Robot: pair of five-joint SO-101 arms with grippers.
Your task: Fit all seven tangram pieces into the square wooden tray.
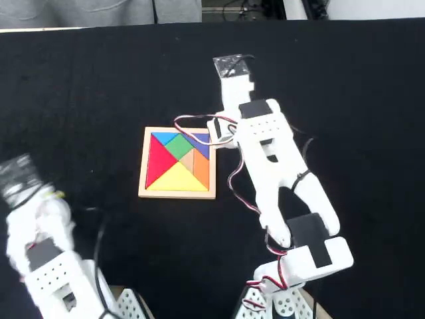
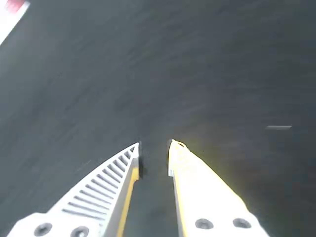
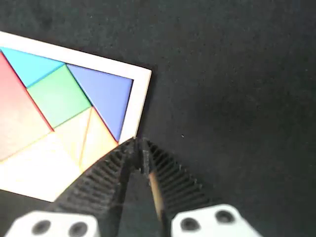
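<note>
The square wooden tray (image 1: 176,195) lies flat near the middle of the black table (image 1: 345,100), well off every edge; seven tangram pieces (image 1: 176,179) fill it, the blue triangle (image 3: 106,95) in one corner, the green square (image 3: 59,96) beside it; the right gripper (image 3: 140,148) has its black fingers pinched together on nothing, tips at the tray's rim near that corner; the left gripper (image 2: 154,147) hovers over bare table toward the near left corner, fingers a narrow gap apart.

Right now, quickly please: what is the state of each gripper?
Left gripper: open, holding nothing.
Right gripper: closed, holding nothing.
</note>
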